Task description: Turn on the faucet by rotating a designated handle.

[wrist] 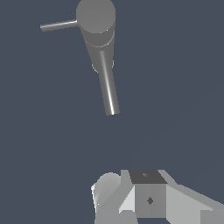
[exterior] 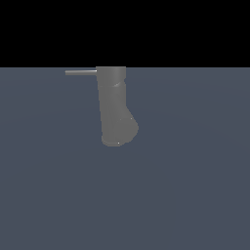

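Exterior view: the faucet (exterior: 115, 105), a thick matte dark-grey cylindrical column with a rounded bulging end, stands on the flat slate-blue worktop (exterior: 195, 185). Its flat upper end meets the black band across the top of the picture. The handle (exterior: 81, 72), a thin straight light-grey metallic rod, projects sideways from that upper end toward the exterior view's left. My arm does not appear in this view.

Wrist view: I look down on the faucet (wrist: 96, 22) along its length. Its flat round cap faces me. The handle (wrist: 59, 25) sticks out level from beside the cap. A second, longer glossy spout tube (wrist: 108, 85) slopes away from under the cap. My fingers (wrist: 131, 199) show as white, glossy, blocky housing at the picture's edge, well apart from the faucet and holding nothing. Their near parts are cut off, so I cannot tell how far they are parted.

Judgement: the rod projects clear of the column, so its free end seems the reachable spot for a sideways push. The approach is not yet made.
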